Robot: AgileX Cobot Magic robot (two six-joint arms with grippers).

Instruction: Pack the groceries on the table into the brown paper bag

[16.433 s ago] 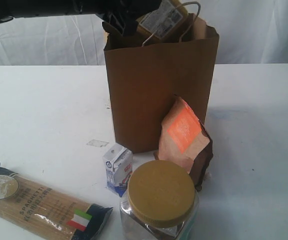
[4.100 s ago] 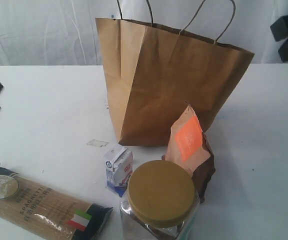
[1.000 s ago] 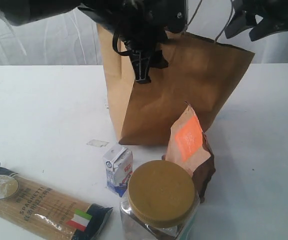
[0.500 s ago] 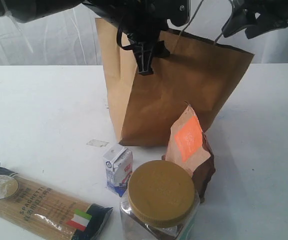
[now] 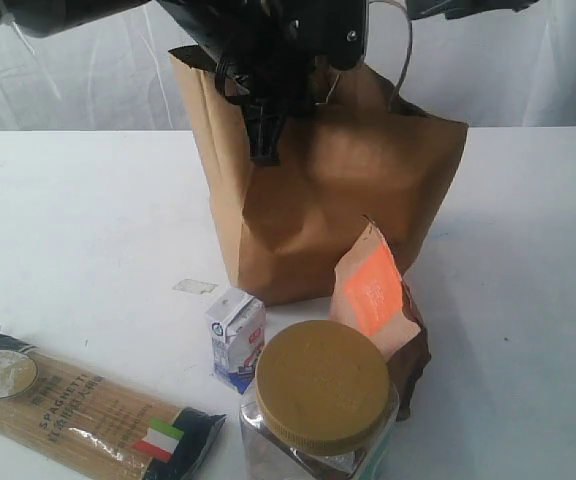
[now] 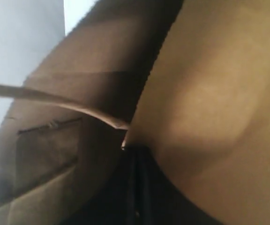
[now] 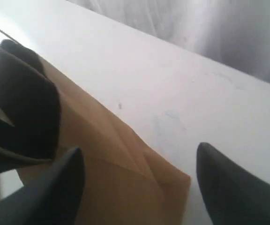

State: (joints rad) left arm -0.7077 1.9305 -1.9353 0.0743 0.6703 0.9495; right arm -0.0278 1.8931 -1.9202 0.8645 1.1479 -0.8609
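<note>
The left pincer (image 5: pixel 266 135) clamps the rim of the brown paper bag (image 5: pixel 348 210), which stands mid-way across the desk (image 5: pixel 88 220); the right pincer (image 7: pixel 137 157) hangs open above its far side. Judged step: holding the mouth open. Next, the right one should take hold of the bag's handle or rim

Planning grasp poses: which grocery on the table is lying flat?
The spaghetti pack, the long one with the Italian flag. The carton, jar and pouch all stand upright.

Creased white fabric backdrop (image 5: pixel 88 90) hung beyond the far edge of the surface (image 5: pixel 88 200); small pale rectangular scrap (image 5: pixel 195 287) lay flat, left of centre.
</note>
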